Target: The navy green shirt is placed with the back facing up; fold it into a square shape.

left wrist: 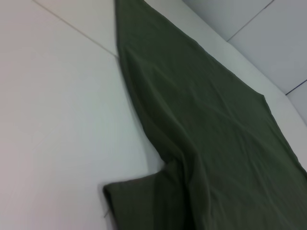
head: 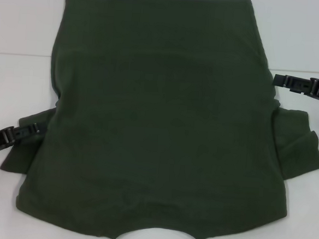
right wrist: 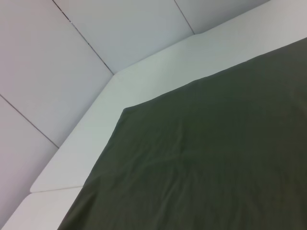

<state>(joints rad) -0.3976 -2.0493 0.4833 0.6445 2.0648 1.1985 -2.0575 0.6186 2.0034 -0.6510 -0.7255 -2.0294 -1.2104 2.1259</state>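
The navy green shirt (head: 165,114) lies spread flat on the white table (head: 23,28), plain back side up, collar end toward me and hem at the far side. Its sleeves stick out at the near left (head: 20,159) and at the right (head: 300,146). My left gripper (head: 38,127) reaches in from the left, its tip at the shirt's left edge just above the left sleeve. From the right, my right gripper (head: 280,80) reaches in with its tip at the right edge, above the right sleeve. The left wrist view shows the shirt (left wrist: 201,143) and a sleeve; the right wrist view shows the cloth (right wrist: 216,158).
White table surface (left wrist: 57,96) surrounds the shirt on both sides. A seam line (left wrist: 72,31) crosses the tabletop on the left. Pale wall panels (right wrist: 72,57) stand behind the table's far edge.
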